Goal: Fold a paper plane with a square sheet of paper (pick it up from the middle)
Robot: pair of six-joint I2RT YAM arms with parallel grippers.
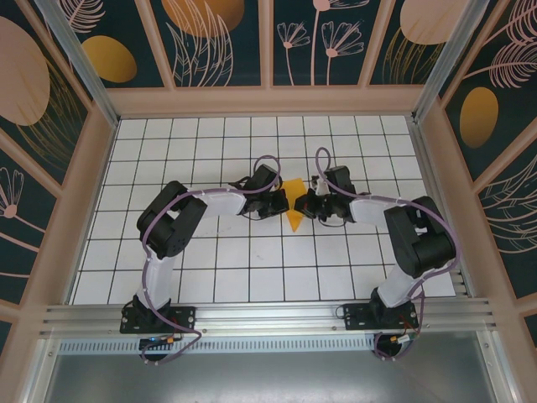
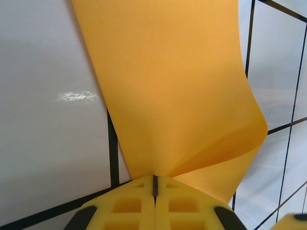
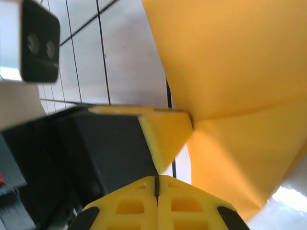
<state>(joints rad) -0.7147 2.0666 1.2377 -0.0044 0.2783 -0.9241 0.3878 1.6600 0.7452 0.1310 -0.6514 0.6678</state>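
The left gripper (image 2: 154, 188) squeezes the sheet of paper (image 2: 172, 86), and the right gripper (image 3: 157, 188) is shut but holds nothing. The paper sits right between the two jaws, with its long way running across the gap between them. Both arms are just as close.

Paper: the folded orange-yellow paper sheet (image 2: 177, 86) is thin, smooth and matt, and bends in a soft curl.
Fingers: the yellow two-finger left gripper (image 2: 155, 179) and the yellow two-finger right gripper (image 3: 157, 179) look like moulded plastic, matt, with recessed pockets.
Table: the white black-lined grid table top (image 2: 48, 120) is smooth and glossy and catches a bright glare.
Arms: the black-and-white left arm casing (image 1: 172, 222) and the black-and-white right arm casing (image 1: 419, 235) look like hard plastic with a slight sheen.
Rail: the silver grooved metal rail (image 1: 268, 317) has a dull brushed shine.
Cable: the lilac cable (image 1: 149, 269) has a smooth sheath.
Walls: the dark flower-printed wall panels (image 1: 218, 38) look flat and matt.
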